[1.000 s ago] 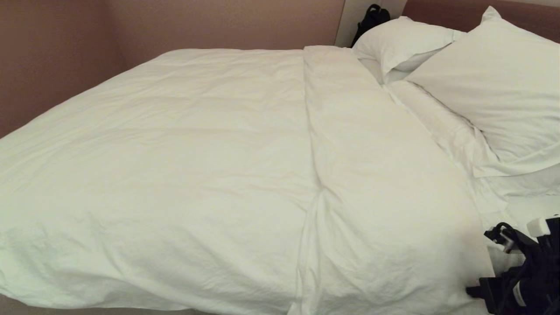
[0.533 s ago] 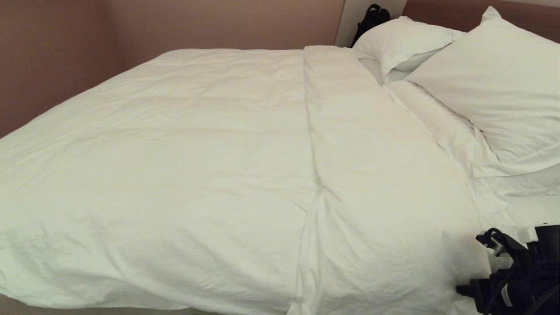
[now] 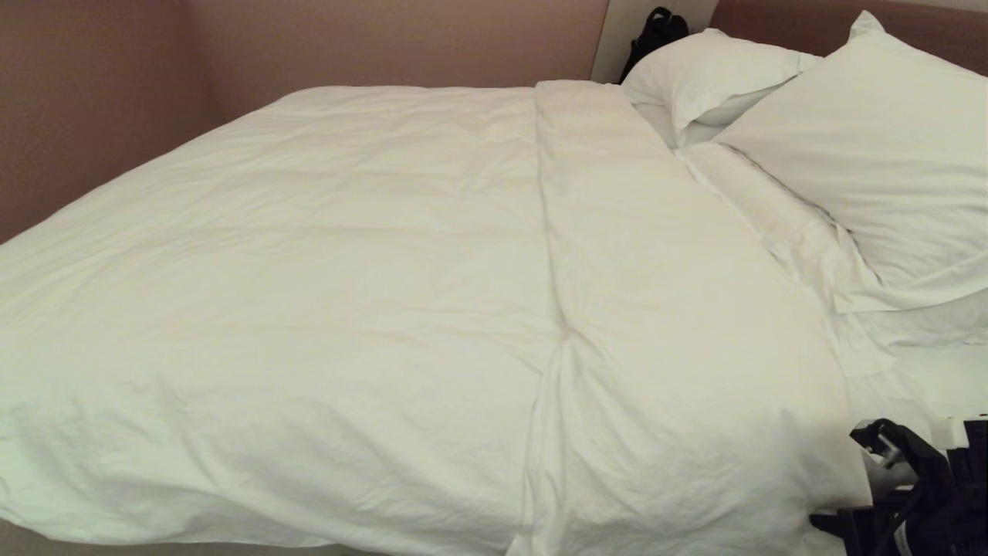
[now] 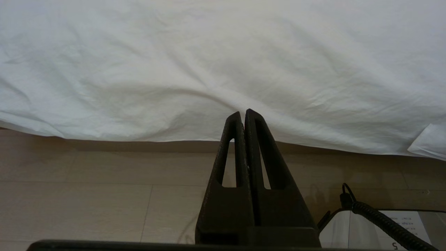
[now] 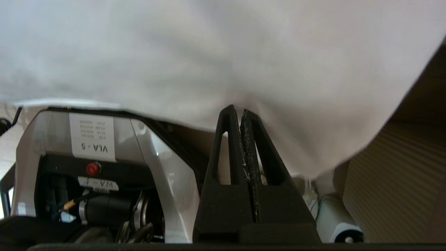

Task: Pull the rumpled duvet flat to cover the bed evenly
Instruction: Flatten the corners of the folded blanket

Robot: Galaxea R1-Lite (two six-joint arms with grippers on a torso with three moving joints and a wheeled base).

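While the duvet (image 3: 370, 309) lies spread over most of the bed (image 3: 46, 540), reaching from the far wall side to the near edge and hanging a little over that edge, the job reads as largely done. Its surface is broad and fairly flat, with light creasing only. One fault remains visible: a long lengthwise fold (image 3: 552, 309) runs from far to near, right of centre, and gathers into a small pucker about midway. The right-hand band of the duvet stops short of the two pillows (image 3: 872, 147), which sit at the far right against the headboard (image 3: 779, 19) — a strip of sheet (image 3: 942, 378) shows beside them.

The right gripper (image 5: 240, 111) is low at the near right corner, its fingers (image 5: 228, 139) closed on the duvet, tips just above the overhanging duvet hem. The left gripper (image 4: 243, 112) is below the near edge over the floor (image 4: 87, 195), fingers pressed together and empty, pointing at the hem without holding it.

Judgement: coverage is nearly even; what is left is easing out the central fold and perhaps squaring the near right corner — a grasp is in place for the latter.
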